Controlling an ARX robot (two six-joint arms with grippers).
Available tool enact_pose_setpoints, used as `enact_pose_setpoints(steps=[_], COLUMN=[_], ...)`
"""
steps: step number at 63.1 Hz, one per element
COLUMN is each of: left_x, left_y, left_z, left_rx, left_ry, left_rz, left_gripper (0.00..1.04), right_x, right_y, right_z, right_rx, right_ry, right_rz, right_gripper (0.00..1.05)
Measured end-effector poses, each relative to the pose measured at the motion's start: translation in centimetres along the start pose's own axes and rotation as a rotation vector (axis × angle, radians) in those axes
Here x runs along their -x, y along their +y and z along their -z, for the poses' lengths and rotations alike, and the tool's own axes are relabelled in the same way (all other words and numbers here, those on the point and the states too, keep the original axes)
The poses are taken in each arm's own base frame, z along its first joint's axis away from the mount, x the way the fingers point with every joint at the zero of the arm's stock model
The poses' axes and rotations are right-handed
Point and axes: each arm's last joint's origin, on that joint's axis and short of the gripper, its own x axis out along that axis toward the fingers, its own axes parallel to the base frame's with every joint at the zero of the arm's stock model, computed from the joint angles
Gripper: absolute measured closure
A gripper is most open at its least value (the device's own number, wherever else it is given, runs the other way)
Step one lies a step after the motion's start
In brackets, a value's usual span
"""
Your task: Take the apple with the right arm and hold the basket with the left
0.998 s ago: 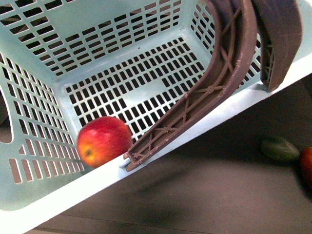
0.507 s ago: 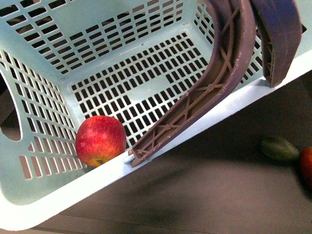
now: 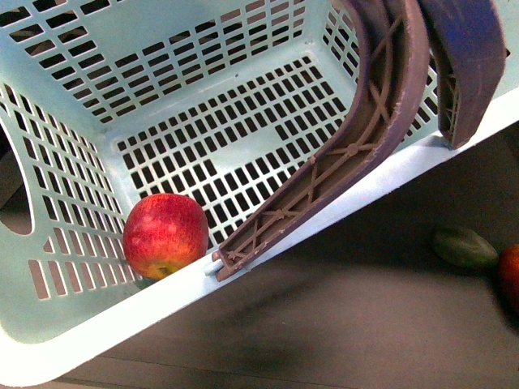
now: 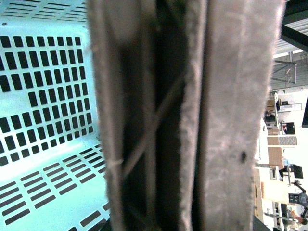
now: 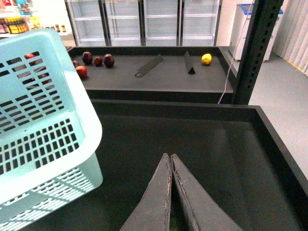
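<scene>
A: Where is the apple?
B: Lower left of the front view. The apple (image 3: pixel 165 235) lies on the slotted floor of the basket (image 3: pixel 65 328), tucked in a corner against the near wall
A: And the basket?
B: It sits tilted in the frame, and something sweeps up to the upper right. In the left wrist view something fills the middle, blurred and very near
A: The left gripper?
B: I cannot tell whether it is open or closed on the basket
A: The right gripper?
B: The right gripper (image 5: pixel 171 161) is at the bottom centre of its own view, fingers (image 5: pixel 156 202) pressed together on nothing, over a dark tray (image 5: pixel 269 139), apart from the basket
A: Anything outside?
B: A green fruit (image 3: pixel 464 247) and a red fruit (image 3: pixel 511 275) just beside it, at the right edge of the front view
</scene>
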Motion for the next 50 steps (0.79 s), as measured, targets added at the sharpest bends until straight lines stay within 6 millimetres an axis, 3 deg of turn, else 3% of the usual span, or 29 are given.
enact_pose_setpoints(steps=[50], left_x=[0.0], left_y=[0.0], left_z=[0.0], left_rx=[-0.001], left_ry=[-0.002], left_rz=[-0.001], left_gripper=[0.9], right_x=[2.1], right_y=[0.0], right_z=[1.4], right_rx=[0.0], right_ry=[-0.026], right_rz=[-0.001], right_gripper=[1.03])
